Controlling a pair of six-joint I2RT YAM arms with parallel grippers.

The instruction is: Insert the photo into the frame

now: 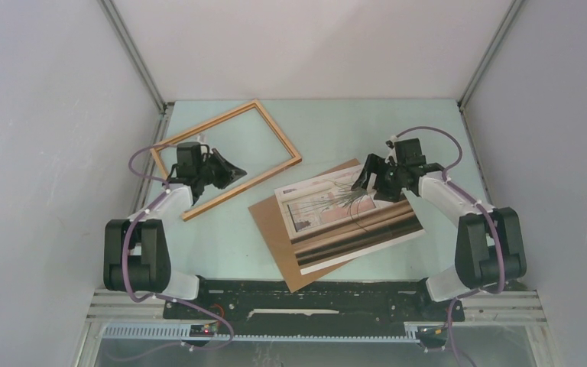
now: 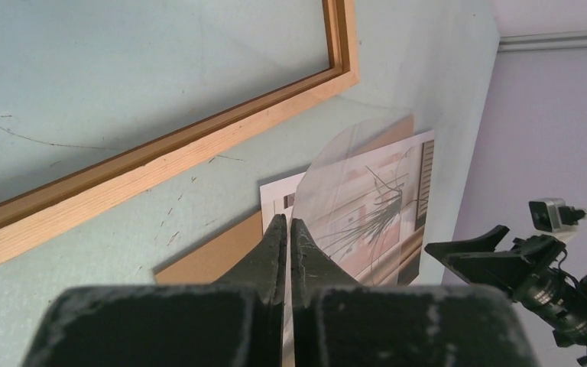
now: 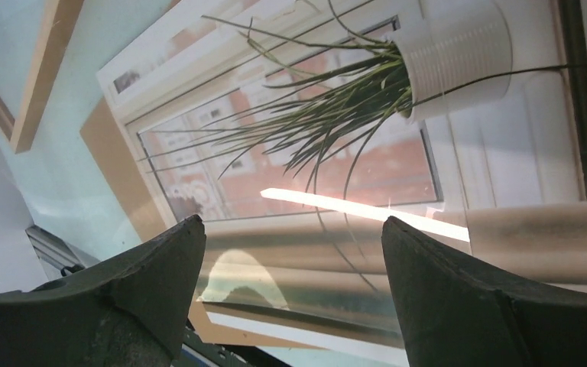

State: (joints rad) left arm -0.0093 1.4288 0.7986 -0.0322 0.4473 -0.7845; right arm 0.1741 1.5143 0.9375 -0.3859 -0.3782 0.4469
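Observation:
The frame (image 1: pixel 205 125) is a thin light-wood rectangle lying tilted at the back left, and its near rail shows in the left wrist view (image 2: pixel 160 164). The photo (image 1: pixel 351 218) lies face up on a brown backing board (image 1: pixel 269 222) right of centre. It shows a spindly plant, pink-beige areas and dark stripes, and is seen in both wrist views (image 2: pixel 397 183) (image 3: pixel 313 153). My left gripper (image 1: pixel 237 173) (image 2: pixel 289 223) is shut, holding the edge of a clear sheet, just above the frame's near rail. My right gripper (image 1: pixel 364 180) (image 3: pixel 292 233) is open and empty above the photo's far part.
The backing board sticks out from under the photo on its left and near sides (image 2: pixel 214 256) (image 3: pixel 115 160). The clear sheet over the photo is glossy with pale reflections. Grey walls enclose the pale green table (image 1: pixel 222 245) on three sides. The arm bases stand at the near edge.

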